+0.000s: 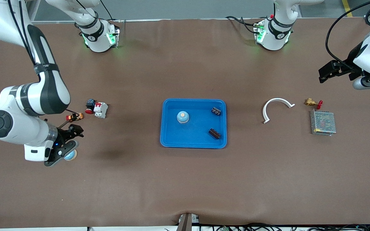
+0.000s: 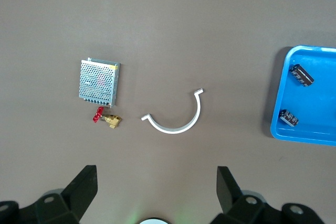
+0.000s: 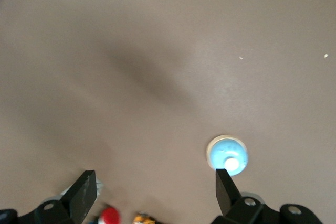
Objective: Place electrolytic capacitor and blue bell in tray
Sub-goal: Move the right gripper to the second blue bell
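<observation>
A: Where are the task's things?
B: The tray point(image 1: 169, 134) holds one blue bell point(image 1: 182, 117) and two capacitors point(image 1: 216, 111); a second bell point(image 3: 228, 153) sits on the worktop near the right tool point(image 3: 152, 190).
A: And the tools?
B: Both wide, empty; the left tool point(image 2: 155, 187) waits over the worktop.

Brown table point(image 1: 185, 179) with blue tray point(image 1: 169, 134), loose blue bell point(image 1: 71, 156), white curved strip point(image 1: 276, 106), metal mesh box point(image 1: 323, 122).

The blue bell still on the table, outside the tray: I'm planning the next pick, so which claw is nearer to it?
Right. The right claw is open near that blue bell. The left claw waits open over bare table at the left arm's end, past the tray.
</observation>
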